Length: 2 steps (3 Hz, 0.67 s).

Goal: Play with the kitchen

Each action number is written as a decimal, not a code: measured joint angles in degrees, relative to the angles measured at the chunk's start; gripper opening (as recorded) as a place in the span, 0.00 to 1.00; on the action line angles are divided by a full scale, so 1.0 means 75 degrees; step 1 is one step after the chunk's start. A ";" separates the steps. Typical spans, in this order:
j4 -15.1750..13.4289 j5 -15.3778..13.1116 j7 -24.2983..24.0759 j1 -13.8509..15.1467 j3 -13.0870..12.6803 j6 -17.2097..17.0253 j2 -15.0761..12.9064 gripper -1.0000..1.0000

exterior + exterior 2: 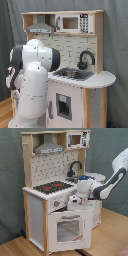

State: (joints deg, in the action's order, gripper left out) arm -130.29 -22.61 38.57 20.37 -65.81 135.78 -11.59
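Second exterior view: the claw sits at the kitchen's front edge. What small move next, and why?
Probably ease the claw toward the knobs. It hangs beside the kitchen front panel, just above the oven door, and no contact shows. Whether it is open cannot be told.

A grey curtain (116,45) hangs as the backdrop in both exterior views. Below the curtain lies a light wooden floor (112,235); in the first exterior view only 1 small corner of it shows, at the curtain's lower left.
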 joint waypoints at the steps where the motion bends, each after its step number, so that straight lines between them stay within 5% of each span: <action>1: 0.0023 -0.0418 -0.0649 -0.0074 -0.0002 -0.0017 -0.0215 0.00; 2: 0.0065 -0.0546 -0.1424 -0.0432 -0.0009 -0.0023 -0.0260 0.00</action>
State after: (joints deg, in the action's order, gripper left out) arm -129.81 -26.70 27.89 17.13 -65.87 135.60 -13.54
